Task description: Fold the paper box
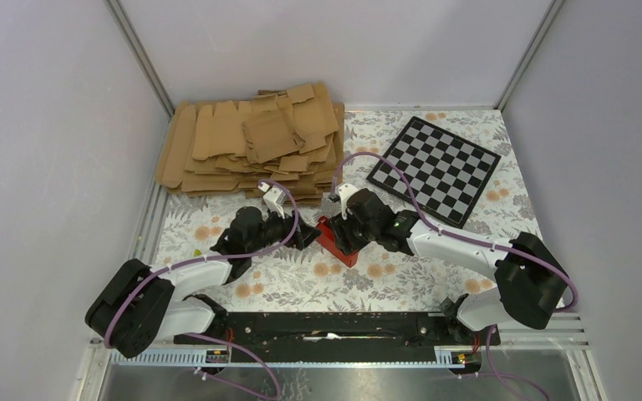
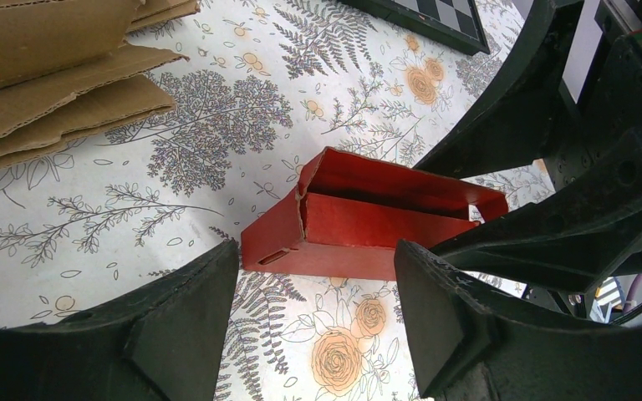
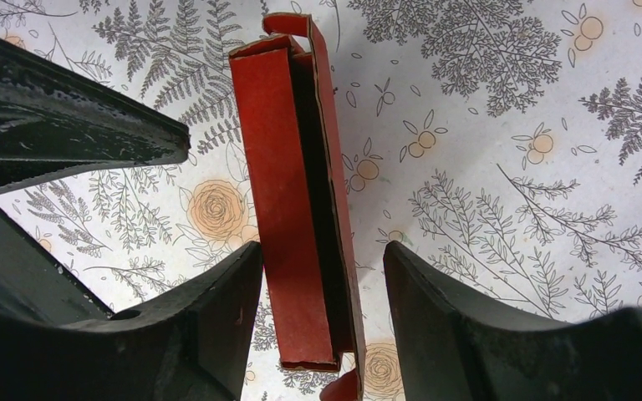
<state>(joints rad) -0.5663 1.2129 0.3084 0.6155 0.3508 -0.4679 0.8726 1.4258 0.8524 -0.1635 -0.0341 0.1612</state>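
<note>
Your right tool (image 3: 322, 255) straddles the half-folded box (image 3: 284, 167), jaws apart, likely steadying it; your left tool (image 2: 316, 255) hovers wide nearby.

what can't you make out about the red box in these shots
- top view: the right gripper covers most of the paper box
- left wrist view: the right gripper's finger hides the box's right end
- right wrist view: the bottom edge cuts off a red flap; finger contact unclear
</note>
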